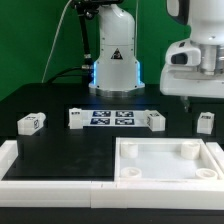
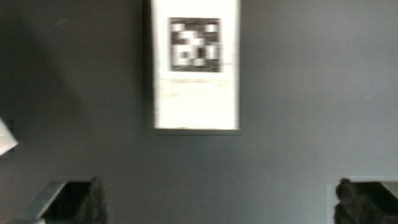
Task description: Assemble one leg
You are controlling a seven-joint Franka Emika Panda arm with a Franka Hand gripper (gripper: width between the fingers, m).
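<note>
Hanging over the black counter (image 1: 60, 140) on the exterior view's right, the pincer (image 1: 192, 100) is clear of the surface and carries nothing. From this side I cannot tell how its fingers stand. Four white legs lie on the counter in a loose row. The right leg (image 1: 205, 122) sits just below the pincer and a little to its right, apart from it. The left leg (image 1: 30, 123) lies far over on the exterior view's left. Two more, the inner left leg (image 1: 76, 118) and the inner right leg (image 1: 154, 120), lie just beside the two ends of the marker board (image 1: 113, 117). Near the camera on the right lies the tray (image 1: 135, 165), with round sockets showing in its far corners. A white frame (image 1: 25, 170) lies to its left. The robot's base (image 1: 115, 65) stands at the far middle.

In the wrist view, one leg (image 2: 196, 75) lies flat on the dark counter (image 2: 302, 100), long and white, with its tag at one end. The pincer (image 2: 217, 200) is spread wide. Its dark fingertips (image 2: 71, 200) are well apart and touch nothing, and the leg lies ahead of them, not between them.
</note>
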